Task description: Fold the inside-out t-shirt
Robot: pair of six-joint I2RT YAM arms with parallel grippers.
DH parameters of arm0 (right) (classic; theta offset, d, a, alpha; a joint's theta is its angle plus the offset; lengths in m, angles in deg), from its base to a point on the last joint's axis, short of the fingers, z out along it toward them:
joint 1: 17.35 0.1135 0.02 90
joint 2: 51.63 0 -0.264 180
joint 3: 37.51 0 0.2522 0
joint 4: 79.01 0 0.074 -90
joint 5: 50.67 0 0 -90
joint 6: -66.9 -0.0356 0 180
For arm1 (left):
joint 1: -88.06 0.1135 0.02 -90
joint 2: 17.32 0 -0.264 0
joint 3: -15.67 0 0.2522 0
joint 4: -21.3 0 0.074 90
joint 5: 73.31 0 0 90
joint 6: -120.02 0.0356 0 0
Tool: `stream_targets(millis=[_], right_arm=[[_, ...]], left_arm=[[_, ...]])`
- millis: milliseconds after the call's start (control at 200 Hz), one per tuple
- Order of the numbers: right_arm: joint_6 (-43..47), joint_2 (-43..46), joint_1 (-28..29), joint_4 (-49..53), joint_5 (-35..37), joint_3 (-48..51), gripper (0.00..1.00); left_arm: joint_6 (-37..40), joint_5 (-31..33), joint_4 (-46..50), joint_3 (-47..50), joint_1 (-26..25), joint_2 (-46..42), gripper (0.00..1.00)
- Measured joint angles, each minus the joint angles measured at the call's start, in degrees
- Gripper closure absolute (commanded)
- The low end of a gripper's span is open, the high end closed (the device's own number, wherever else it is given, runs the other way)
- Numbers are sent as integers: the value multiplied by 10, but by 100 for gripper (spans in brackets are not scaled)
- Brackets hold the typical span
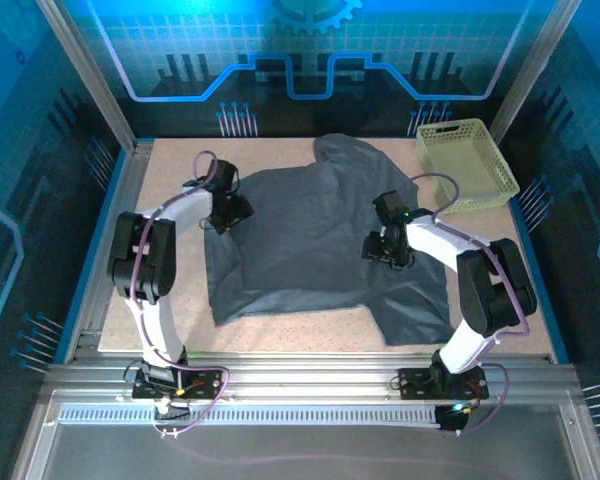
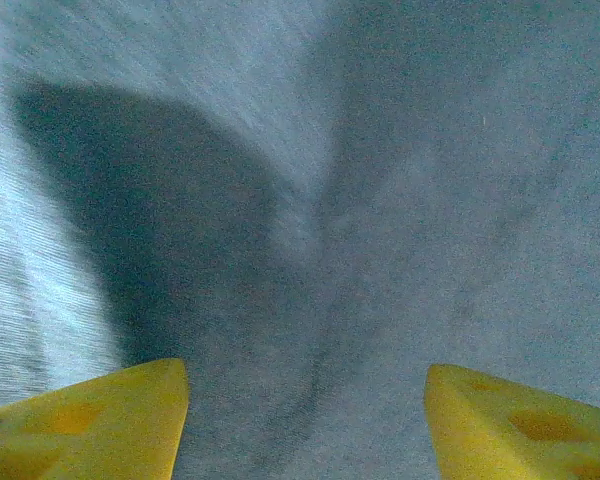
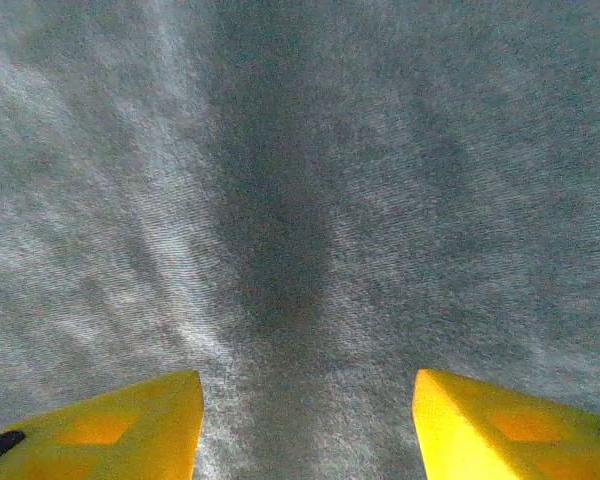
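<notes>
White-and-black arms [image 1: 152,325] with purple cables [image 1: 202,157], yellow end effector fingers [image 2: 80,425].

1. A pale, speckled beige table [image 1: 170,330] fills the middle, with blue trim [image 1: 83,290] along its left and right edges.
2. Silver aluminium posts [image 1: 85,70] rise at its far corners.
3. The back wall [image 1: 180,50] glows blue with a fine grid, bright lines and a gear emblem [image 1: 318,10].
4. The side walls [image 1: 20,180] are dark blue.
5. A white slotted rail [image 1: 300,413] runs along the near edge.
</notes>
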Motion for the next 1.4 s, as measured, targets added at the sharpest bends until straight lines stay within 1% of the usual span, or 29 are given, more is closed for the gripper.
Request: stream_targets(millis=[140, 235, 400, 505, 570, 605, 680, 820, 895, 975, 1080, 1120, 1270, 1306, 1401], right_arm=[[-14, 5, 0, -7, -4, 32, 41], [-30, 31, 2, -6, 1, 68, 40], [-63, 113, 2, 15, 16, 129, 40], [-78, 148, 3, 32, 25, 148, 39], [-82, 160, 6, 39, 33, 148, 39], [-82, 163, 9, 43, 38, 145, 39], [-82, 164, 18, 54, 49, 128, 40], [-82, 159, 50, 69, 78, 64, 39], [-82, 155, 68, 68, 91, 35, 39], [-82, 152, 82, 68, 98, 27, 39], [-82, 148, 86, 70, 104, 30, 38], [-82, 148, 86, 71, 104, 35, 38], [-83, 150, 86, 73, 104, 59, 38], [-84, 152, 86, 74, 104, 63, 38], [-84, 160, 86, 77, 104, 69, 38]], left_arm=[[0, -9, -4, 19, -31, 12, 36], [0, -10, -18, 39, -52, 6, 36], [-2, -27, -61, 99, -107, -33, 36], [-2, -46, -62, 134, -145, -65, 34], [-2, -52, -43, 144, -153, -85, 33], [-2, -50, -32, 144, -149, -97, 32], [-2, -40, -12, 135, -118, -121, 30], [-2, 6, 19, 71, -25, -120, 27], [-3, 27, 27, 41, 10, -106, 26], [-3, 47, 36, 22, 28, -86, 25], [-4, 61, 50, 7, 37, -53, 25], [-4, 61, 54, -1, 38, -37, 28], [-3, 50, 55, -23, 40, 17, 42], [-3, 46, 55, -24, 40, 24, 48], [-4, 39, 55, -24, 40, 30, 68]])
